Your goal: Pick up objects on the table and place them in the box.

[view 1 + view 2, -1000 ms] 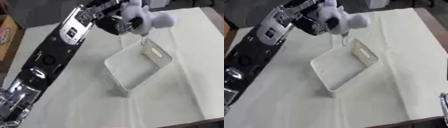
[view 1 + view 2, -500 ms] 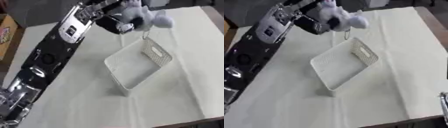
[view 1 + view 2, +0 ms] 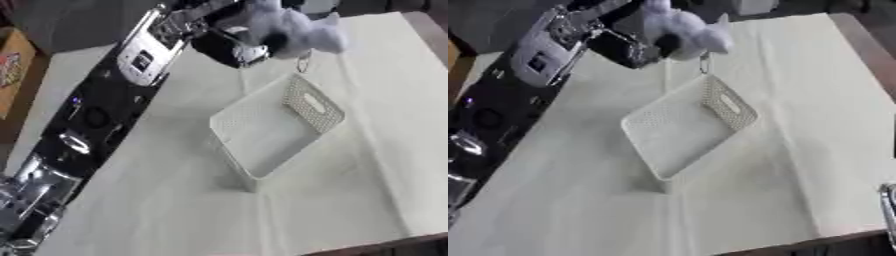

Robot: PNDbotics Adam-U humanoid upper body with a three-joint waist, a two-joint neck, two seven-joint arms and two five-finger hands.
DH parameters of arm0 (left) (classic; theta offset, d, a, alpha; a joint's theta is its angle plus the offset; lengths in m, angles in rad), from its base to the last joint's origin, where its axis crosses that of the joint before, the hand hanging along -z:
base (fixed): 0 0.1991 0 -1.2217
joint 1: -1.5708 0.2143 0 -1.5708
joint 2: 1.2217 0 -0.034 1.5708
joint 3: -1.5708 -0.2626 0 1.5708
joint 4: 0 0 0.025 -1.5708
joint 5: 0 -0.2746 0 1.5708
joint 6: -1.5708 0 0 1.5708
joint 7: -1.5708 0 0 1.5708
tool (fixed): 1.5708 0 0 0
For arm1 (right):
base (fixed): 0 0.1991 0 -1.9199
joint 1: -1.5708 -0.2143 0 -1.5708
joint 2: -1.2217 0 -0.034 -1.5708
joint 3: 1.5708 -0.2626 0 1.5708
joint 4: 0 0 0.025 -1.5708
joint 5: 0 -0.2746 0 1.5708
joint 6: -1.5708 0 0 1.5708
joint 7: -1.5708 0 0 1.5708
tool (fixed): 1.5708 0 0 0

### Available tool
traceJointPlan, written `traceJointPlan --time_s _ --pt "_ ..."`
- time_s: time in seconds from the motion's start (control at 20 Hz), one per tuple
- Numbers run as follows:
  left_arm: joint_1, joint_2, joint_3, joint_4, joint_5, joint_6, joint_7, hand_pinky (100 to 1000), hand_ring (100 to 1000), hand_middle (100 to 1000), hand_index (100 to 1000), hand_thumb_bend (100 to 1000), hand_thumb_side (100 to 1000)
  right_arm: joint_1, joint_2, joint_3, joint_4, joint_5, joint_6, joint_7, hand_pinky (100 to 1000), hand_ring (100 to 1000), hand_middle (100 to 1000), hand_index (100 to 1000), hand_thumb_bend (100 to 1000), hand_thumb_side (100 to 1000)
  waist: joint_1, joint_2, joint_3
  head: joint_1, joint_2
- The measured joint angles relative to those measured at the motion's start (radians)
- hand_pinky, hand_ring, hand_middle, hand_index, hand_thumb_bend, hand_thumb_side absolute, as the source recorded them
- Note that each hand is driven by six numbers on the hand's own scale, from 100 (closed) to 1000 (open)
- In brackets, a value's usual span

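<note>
A grey and white plush toy with a small metal ring dangling under it hangs in the air above the far end of the white basket. My left hand, black, is shut on the toy from its left side, and the arm runs down to the lower left corner. The basket lies askew at the middle of the table with nothing showing inside it. A silvery sliver of my right hand shows at the right edge of the right eye view.
A pale cloth covers the table, its front edge showing at the lower right. A brown cardboard box stands off the table's left side. Dark objects sit beyond the far edge.
My left hand has stayed where it was, holding the plush toy. The basket has stayed in place.
</note>
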Motion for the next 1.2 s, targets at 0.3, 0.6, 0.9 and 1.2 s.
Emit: traceJointPlan --time_s 0.3,0.6,0.9,1.2 --pt "-0.002 0.0 0.0 -0.008 -0.003 0.001 -0.001 1000 925 927 819 100 682 0.0 0.0 0.0 0.0 0.0 0.0 0.0 333 406 619 746 100 819 0.0 0.0 0.001 0.0 0.0" --pt "-0.003 0.0 0.001 -0.008 -0.003 0.013 -0.013 1000 948 958 855 100 761 0.0 0.006 0.0 0.0 0.001 0.0 0.0 333 406 618 746 100 819 0.0 0.0 0.003 0.0 0.0" --pt "-0.003 0.0 0.006 -0.008 -0.003 0.022 -0.022 1000 949 958 855 100 756 0.0 0.008 0.0 0.0 0.001 0.0 0.0 333 406 618 746 100 818 0.0 0.0 0.003 0.0 0.001" --pt "-0.003 0.0 0.007 -0.008 -0.003 0.024 -0.024 1000 949 959 855 100 755 -0.001 0.008 0.0 0.0 0.001 0.0 0.001 333 406 618 746 100 817 -0.001 0.0 0.003 0.0 0.001"
